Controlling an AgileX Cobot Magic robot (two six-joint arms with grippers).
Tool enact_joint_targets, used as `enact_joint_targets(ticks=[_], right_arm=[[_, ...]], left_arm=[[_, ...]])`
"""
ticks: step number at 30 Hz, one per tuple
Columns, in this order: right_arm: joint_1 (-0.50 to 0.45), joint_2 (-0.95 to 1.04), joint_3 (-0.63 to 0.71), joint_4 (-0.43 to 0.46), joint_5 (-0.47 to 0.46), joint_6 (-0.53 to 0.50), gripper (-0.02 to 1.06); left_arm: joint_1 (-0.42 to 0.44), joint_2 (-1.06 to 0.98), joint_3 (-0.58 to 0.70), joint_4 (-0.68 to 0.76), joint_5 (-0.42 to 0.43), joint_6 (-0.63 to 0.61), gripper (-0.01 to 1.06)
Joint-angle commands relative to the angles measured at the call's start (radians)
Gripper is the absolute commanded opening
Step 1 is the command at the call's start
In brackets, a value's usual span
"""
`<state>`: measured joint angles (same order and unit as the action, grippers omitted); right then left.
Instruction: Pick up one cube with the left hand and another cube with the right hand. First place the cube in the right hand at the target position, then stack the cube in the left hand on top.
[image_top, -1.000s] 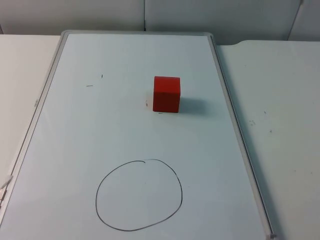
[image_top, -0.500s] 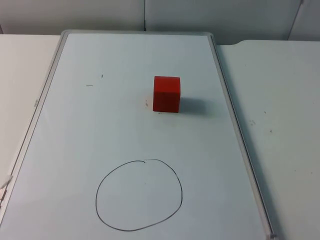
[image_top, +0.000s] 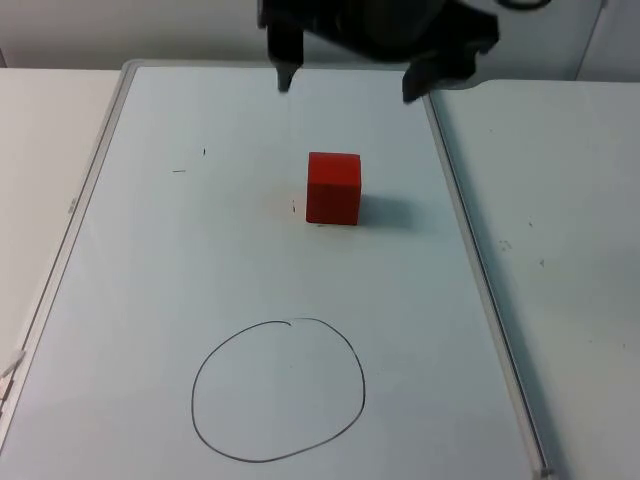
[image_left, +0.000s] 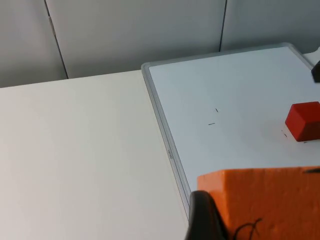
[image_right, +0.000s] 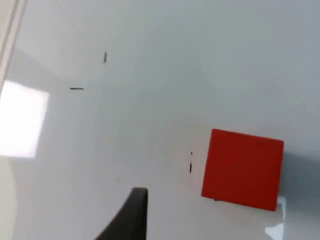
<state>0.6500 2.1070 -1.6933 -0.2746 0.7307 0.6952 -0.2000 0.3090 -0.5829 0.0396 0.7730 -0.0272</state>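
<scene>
A red cube (image_top: 333, 188) stands on the whiteboard (image_top: 200, 250), a little right of its middle; it also shows in the right wrist view (image_right: 243, 169) and the left wrist view (image_left: 303, 121). My right gripper (image_top: 350, 80) hangs open over the board's far edge, beyond the cube, its fingers spread wider than the cube. Both right fingertips are still higher than the cube. In the left wrist view an orange cube (image_left: 265, 202) sits against a black fingertip (image_left: 201, 217), with my left gripper shut on it, out to the left of the board.
A hand-drawn black circle (image_top: 278, 390) marks the near part of the whiteboard. The board's grey frame (image_top: 455, 200) runs along its right side, with bare white table (image_top: 560, 250) beyond and on the left (image_left: 85, 160). A grey partition wall closes the far end.
My right gripper has come into the top view at the board's far edge, where no arm showed before. The red cube has not moved.
</scene>
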Motion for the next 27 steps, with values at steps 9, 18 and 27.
enact_joint_targets(ticks=[9,18,27], right_arm=[[0.005,0.209,-0.118,-0.040,0.005,0.121,1.00],[-0.010,0.259,-0.148,-0.044,0.013,0.121,0.98],[-0.014,0.259,-0.148,-0.064,0.015,0.121,0.72]], left_arm=[[-0.006,-0.008,0.003,0.001,-0.008,-0.002,0.19],[-0.006,-0.008,0.003,0.001,-0.008,-0.002,0.19],[-0.006,-0.008,0.003,0.001,-0.008,-0.002,0.19]])
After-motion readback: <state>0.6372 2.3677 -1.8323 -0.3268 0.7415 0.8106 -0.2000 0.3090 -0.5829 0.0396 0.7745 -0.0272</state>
